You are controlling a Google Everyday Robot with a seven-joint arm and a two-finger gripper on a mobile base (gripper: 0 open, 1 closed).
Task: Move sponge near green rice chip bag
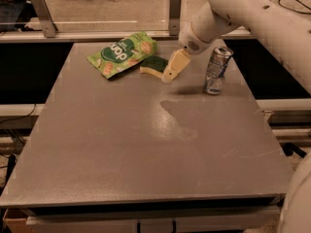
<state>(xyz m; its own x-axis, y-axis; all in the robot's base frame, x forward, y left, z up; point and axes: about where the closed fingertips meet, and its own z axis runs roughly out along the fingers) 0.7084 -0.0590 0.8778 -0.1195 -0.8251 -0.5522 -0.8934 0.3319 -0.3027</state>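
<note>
Since the sponge (154,65) lies far back on the bench (146,149), just right of the green rice chip bag (121,54), the move looks done; the tool (171,70) sits at the sponge's right end, open and not clamped on it

Chip bag (121,53) letters illegible (gripper (170,72) beside sponge (153,64)).

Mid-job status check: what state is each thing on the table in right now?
green rice chip bag: lying flat, label up.
sponge: flat, green side up, right beside the bag.
pincer: low at the sponge's right end; open, not holding it.
can: upright, dented, apart to the right.
</note>
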